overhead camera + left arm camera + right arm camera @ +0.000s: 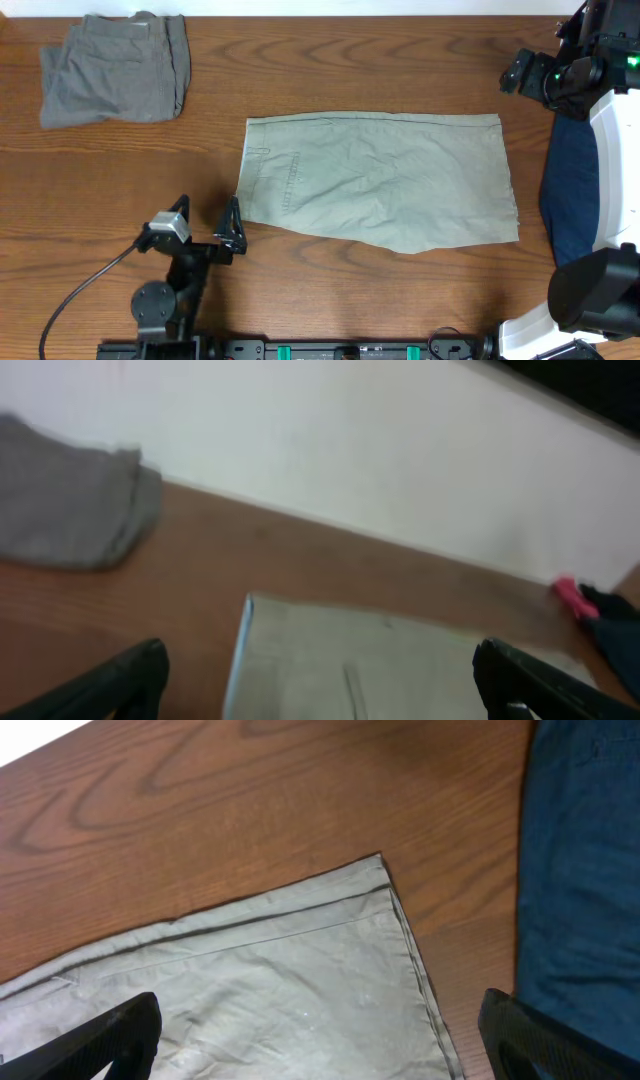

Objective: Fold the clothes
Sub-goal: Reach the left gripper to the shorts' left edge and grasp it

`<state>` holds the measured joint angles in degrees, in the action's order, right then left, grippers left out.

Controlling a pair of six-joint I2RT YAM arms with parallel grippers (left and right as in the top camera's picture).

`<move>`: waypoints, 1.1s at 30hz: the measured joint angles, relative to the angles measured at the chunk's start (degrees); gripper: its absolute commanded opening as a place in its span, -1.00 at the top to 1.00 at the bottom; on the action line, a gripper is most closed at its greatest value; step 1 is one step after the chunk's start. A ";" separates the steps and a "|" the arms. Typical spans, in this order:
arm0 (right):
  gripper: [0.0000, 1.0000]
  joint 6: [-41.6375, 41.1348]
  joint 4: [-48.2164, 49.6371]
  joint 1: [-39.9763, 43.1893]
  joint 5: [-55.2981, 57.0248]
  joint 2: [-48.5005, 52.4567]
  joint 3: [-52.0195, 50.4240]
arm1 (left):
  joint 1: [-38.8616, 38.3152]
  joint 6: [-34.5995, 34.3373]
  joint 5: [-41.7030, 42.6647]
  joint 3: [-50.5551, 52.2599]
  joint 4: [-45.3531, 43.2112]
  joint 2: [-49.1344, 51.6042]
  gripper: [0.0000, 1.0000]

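Observation:
Light khaki shorts (380,180) lie folded flat in the middle of the table, waistband to the left. My left gripper (208,214) is open and empty, just off their left edge near the front corner; its wrist view shows the shorts (400,660) between the wide-apart fingers (320,700). My right gripper (527,78) is open and empty, raised above the shorts' far right corner (280,980), fingers spread (320,1050). Folded grey shorts (115,70) sit at the far left, also in the left wrist view (70,510). A navy garment (570,190) lies at the right edge.
The table is brown wood (120,190). The navy garment (580,870) lies just right of the khaki shorts' corner. A small pink object (570,595) shows far off, beside the navy cloth (615,620). White robot bases (615,150) stand at the right.

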<state>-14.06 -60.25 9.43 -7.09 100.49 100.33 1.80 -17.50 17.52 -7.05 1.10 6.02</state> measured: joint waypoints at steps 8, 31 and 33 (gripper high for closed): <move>-0.99 -0.02 0.00 0.00 0.00 0.00 -0.07 | 0.00 8.44 3.08 -26.62 22.40 30.77 -0.96; -0.98 -0.02 -0.07 0.00 -0.17 0.02 -0.11 | -0.04 16.26 7.74 -52.11 34.53 89.68 -0.96; -0.99 -0.02 -0.07 0.00 -0.20 0.02 -0.11 | -0.17 16.46 9.01 -52.11 34.36 92.04 -0.96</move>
<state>-14.09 -60.31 9.43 -7.29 100.51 100.22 1.63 -1.04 26.52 -59.16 35.46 98.06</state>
